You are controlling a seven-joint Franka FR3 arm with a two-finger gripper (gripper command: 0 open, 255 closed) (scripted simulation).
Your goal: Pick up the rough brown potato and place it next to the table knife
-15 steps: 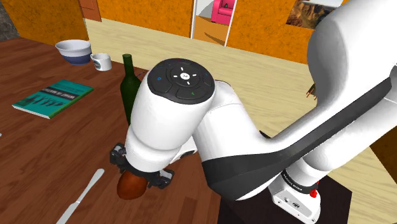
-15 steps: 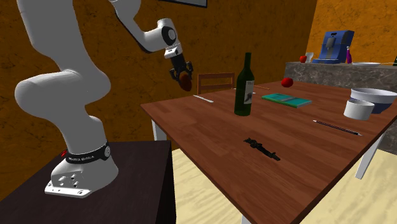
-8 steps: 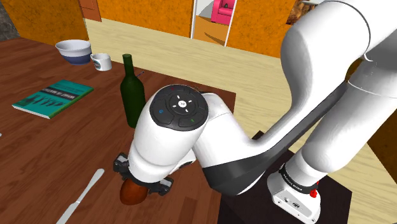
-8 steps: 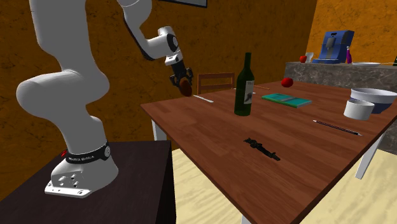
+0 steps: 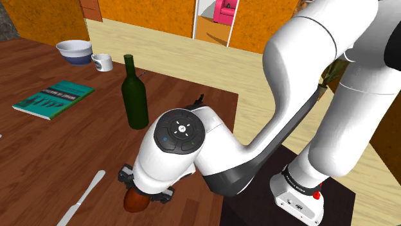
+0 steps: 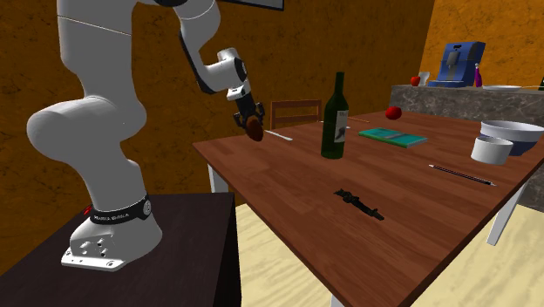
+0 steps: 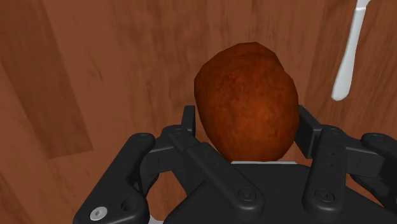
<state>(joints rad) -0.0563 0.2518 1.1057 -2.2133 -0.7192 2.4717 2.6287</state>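
From the shoulder view, the potato point(image 5: 135, 204) is a reddish-brown, rounded lump. It pokes out from under the black gripper point(image 5: 142, 190), near the table knife point(image 5: 83, 196) and on the side toward the arm's stand point(image 5: 257, 208). The knife is a slim, pale, flat strip lying on the table point(image 5: 38, 147), which has dark reddish wood planks. Well beyond the knife stands a dark green glass bottle point(image 5: 135, 96). Farther off are a teal book point(image 5: 53, 99), a white bowl point(image 5: 74, 51) and a white mug point(image 5: 103, 62). The arm's bulky white wrist hides the fingers here.

In the second exterior view, from the side, the potato point(image 6: 254, 129) hangs in the gripper point(image 6: 251, 122) just beside the knife point(image 6: 278, 134). It is low over the table's point(image 6: 418, 218) far corner, and whether it touches the wood cannot be told. This view adds a wooden chair back point(image 6: 295, 112) behind the knife. It also shows a red apple point(image 6: 394, 112) and a knobbly black object point(image 6: 359, 204), both well away from the knife.

The wrist view gives the potato's surface point(image 7: 248, 102): mottled rust-brown and finely rough, egg-shaped with a slightly flattened top. The gripper point(image 7: 248, 139) is clenched on it, and the two black fingers point(image 7: 310, 130) press against its flanks. The knife's point(image 7: 348, 57) smooth, rounded, light end lies near the potato on grained wood.
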